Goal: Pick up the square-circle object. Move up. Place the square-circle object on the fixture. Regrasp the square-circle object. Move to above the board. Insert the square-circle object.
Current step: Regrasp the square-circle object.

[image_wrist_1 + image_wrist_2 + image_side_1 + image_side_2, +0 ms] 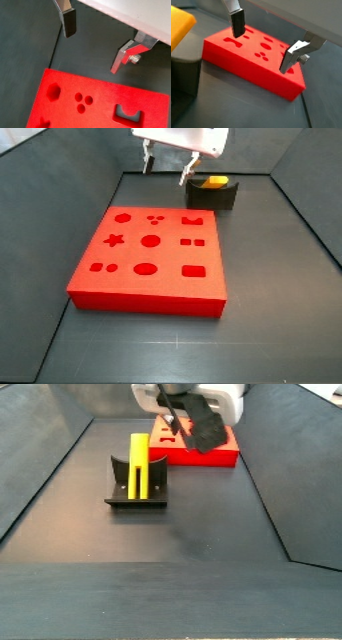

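Two of the six steps look done: the square-circle object (138, 464) rests in the fixture (136, 492), yellow length up along the bracket, orange end (214, 180) showing in a side view. The gripper (166, 169) hangs with jaws spread and nothing between the fingers (237, 24), above the far edge of the board (147, 256). The fixture stands just beside the jaws, apart from them. Regrasping, carrying over the board and inserting appear left to do.

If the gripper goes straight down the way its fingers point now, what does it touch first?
Probably the board: the open, empty gripper hangs above its edge nearest the fixture, though depth is unclear.
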